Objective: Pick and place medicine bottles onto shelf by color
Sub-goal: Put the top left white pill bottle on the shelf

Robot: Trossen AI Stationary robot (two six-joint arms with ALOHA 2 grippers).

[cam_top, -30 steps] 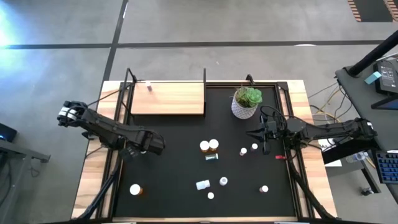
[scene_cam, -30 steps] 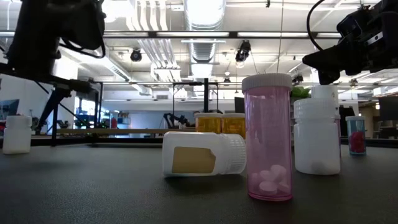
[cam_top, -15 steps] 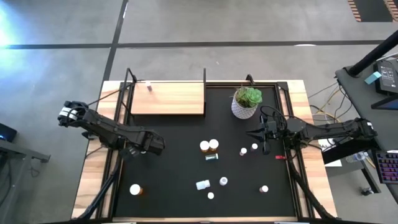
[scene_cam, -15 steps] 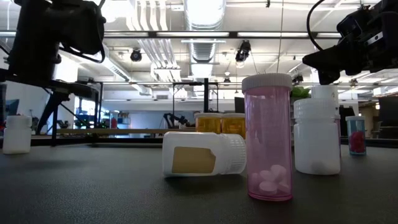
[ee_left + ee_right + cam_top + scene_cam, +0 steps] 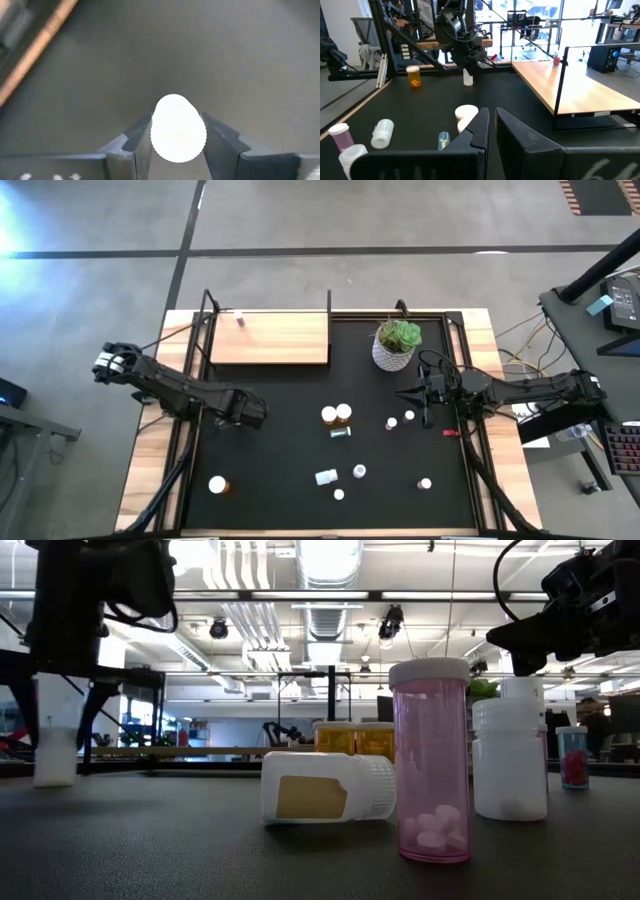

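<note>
Left pincer (image 5: 178, 131) clamped on a white medicine bottle (image 5: 178, 128), one finger (image 5: 138, 137) on each side of its white cap; from above this pincer (image 5: 250, 413) sits over the left part of the black mat (image 5: 290, 450), below the shelf

Shelf (image 5: 270, 337): light-wood board at the table's (image 5: 150, 470) far left, well apart from the held bottle; one small bottle (image 5: 240, 319) stands near its far left corner

Right pincer (image 5: 427, 394) hangs at the mat's right side beside the potted plant (image 5: 397, 345), fingers close together, holding nothing

On the mat: two orange bottles (image 5: 336, 415) touching near centre, an orange one (image 5: 217, 484) alone at front left, a white bottle on its side (image 5: 328, 786), a pink bottle (image 5: 431, 760) upright just beside it
</note>
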